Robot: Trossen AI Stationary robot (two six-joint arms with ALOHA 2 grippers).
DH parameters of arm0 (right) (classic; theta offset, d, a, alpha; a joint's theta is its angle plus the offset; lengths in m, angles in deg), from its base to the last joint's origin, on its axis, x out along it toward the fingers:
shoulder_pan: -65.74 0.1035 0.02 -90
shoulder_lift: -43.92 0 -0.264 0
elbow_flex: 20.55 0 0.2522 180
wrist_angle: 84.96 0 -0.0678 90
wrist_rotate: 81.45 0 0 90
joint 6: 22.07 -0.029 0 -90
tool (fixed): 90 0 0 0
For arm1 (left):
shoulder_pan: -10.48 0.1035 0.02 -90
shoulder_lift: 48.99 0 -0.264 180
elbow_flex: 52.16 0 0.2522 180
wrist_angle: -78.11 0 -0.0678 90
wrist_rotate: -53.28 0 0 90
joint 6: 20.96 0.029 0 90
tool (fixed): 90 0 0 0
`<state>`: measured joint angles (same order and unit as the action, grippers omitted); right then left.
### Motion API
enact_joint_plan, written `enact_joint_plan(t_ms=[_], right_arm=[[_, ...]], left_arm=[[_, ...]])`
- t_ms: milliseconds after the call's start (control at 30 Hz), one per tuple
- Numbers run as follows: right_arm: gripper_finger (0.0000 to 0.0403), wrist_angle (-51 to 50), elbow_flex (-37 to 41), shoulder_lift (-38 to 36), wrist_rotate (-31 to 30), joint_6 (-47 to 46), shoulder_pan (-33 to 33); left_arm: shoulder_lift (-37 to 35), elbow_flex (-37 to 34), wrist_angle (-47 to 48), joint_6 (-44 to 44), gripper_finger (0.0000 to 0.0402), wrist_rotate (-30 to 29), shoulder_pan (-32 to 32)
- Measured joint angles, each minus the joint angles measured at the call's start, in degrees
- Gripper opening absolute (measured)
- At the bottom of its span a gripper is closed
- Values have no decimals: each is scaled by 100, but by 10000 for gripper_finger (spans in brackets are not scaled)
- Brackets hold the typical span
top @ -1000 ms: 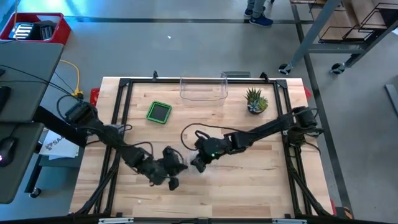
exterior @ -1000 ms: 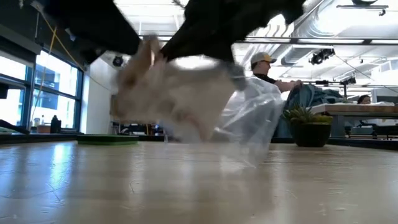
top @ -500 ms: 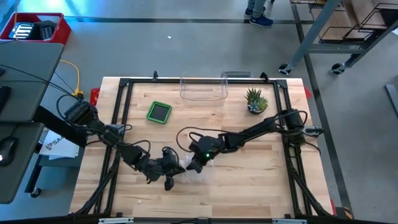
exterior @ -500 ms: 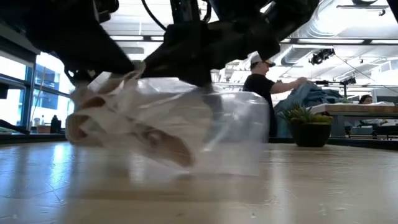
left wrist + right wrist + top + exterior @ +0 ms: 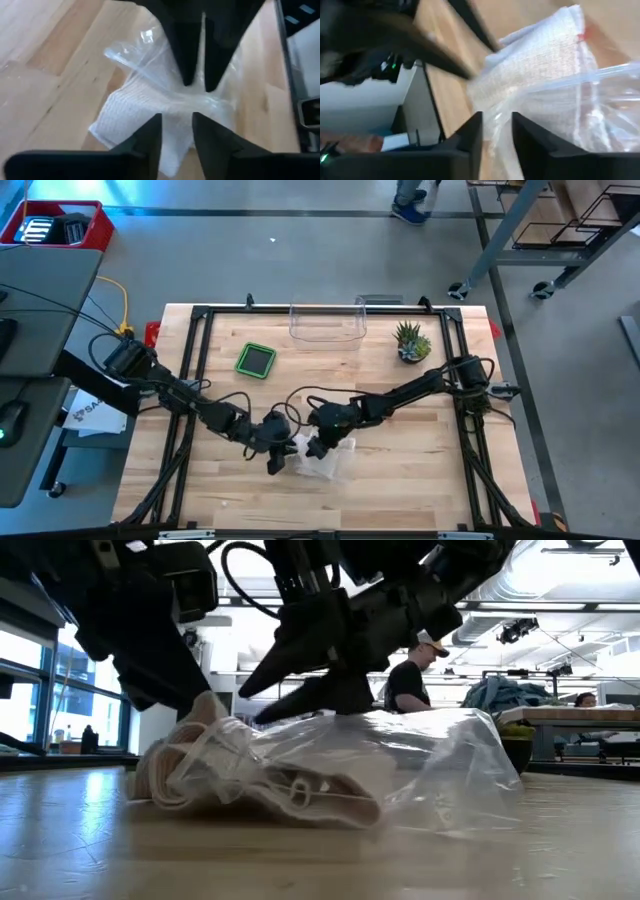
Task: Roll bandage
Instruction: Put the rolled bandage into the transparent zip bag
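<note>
A clear plastic bag [image 5: 332, 464] lies on the wooden table near its middle, with a white, loosely gathered bandage [image 5: 215, 778] inside, toward its left end. The bandage also shows in the left wrist view [image 5: 134, 116] and the right wrist view [image 5: 542, 55]. My left gripper [image 5: 277, 454] comes down at the bag's left end. My right gripper [image 5: 318, 447] comes down on the bag's top, close beside the left gripper. In the left wrist view the two grippers face each other, and both are opening over the bag's plastic. My left gripper is letting go of a gathered fold of the bag's plastic [image 5: 177, 111] between its two fingers, slanting down from the table's left. The bag and the bandage rest on the table below it. My right gripper is opening just over the bag from the opposite side, slanting down from the right. Its parted fingers [image 5: 496, 116] hold nothing, and the bag lies slack on the table.
A green square container [image 5: 256, 360], a clear bin [image 5: 327, 326] and a potted plant [image 5: 411, 342] stand along the far side. Black frame rails [image 5: 190, 380] border the table. Bare wood lies to the near side and the right. People [image 5: 408, 675] are in the room behind.
Both grippers have gone down with the bag. It hung clear of the table a second ago. Now it lies on the wood, its plastic spread toward the right and the bandage settled at its left end. Both grippers have begun to open.
</note>
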<state>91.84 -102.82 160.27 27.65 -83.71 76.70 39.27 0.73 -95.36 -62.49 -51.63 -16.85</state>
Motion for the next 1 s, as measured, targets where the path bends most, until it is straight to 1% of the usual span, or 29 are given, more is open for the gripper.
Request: enact_joint_plan(t_ms=[67,200,300,367,500,567,633,733,867,933,1000], right_arm=[[111,-104,0,0,-122,-129,-1],[169,-144,0,-7,-221,-287,-7],[192,-187,0,-13,-23,-266,-11],[196,-242,0,-45,85,-311,-32],[197,-329,-2,-57,348,-543,-95],[197,-260,-2,-57,475,-742,-135],[197,-264,-54,-57,711,-841,-182],[197,-358,-229,-90,984,-711,-264],[197,-982,-550,-320,923,-271,-440],[197,-1426,-703,-458,846,-33,-535],[197,-1952,-808,-664,828,188,-612]], left_arm=[[-142,0,64,4,123,172,58],[-477,2,221,15,164,218,83],[-768,2,767,14,189,227,64],[-992,2,1124,14,201,172,18],[-1219,2,1774,-20,214,-298,-136],[-1227,2,1858,-114,216,-469,-206],[-1175,2,1801,-255,216,-497,-289],[-1127,2,1771,-283,214,-491,-452],[-1139,2,1972,-368,214,-562,-556],[-1185,2,1953,-380,214,-660,-546],[-1214,2,1918,-308,214,-615,-492]])
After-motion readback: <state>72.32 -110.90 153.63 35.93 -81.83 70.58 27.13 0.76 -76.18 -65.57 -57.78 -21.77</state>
